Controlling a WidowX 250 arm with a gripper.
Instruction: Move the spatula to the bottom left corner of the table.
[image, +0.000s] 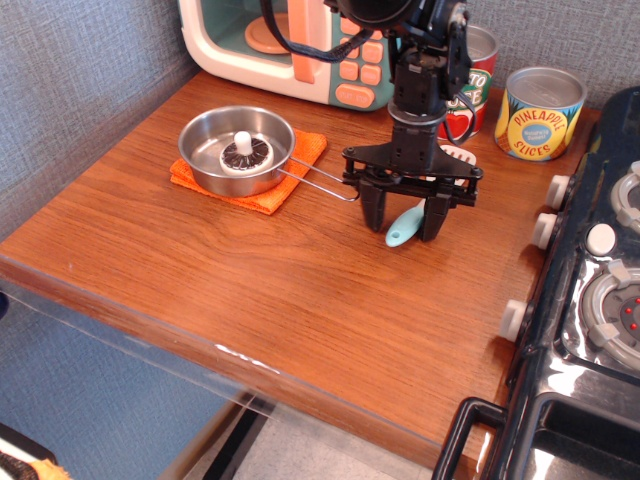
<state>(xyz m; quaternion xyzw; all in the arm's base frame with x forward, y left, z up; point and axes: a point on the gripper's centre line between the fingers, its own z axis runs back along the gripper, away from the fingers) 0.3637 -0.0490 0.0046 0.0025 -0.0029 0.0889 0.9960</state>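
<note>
One gripper (405, 212) straddles the spatula (404, 225) near the back right of the table (250, 290).
Its two black fingers stand on either side of the light blue handle, close to it; whether they pinch it or just bracket it cannot be told. The white head shows behind the gripper. A steel pan (238, 150) sits on an orange cloth (290, 182) to the left, two cans (538, 112) stand behind, and a black stove (600, 300) lies at the right.
</note>
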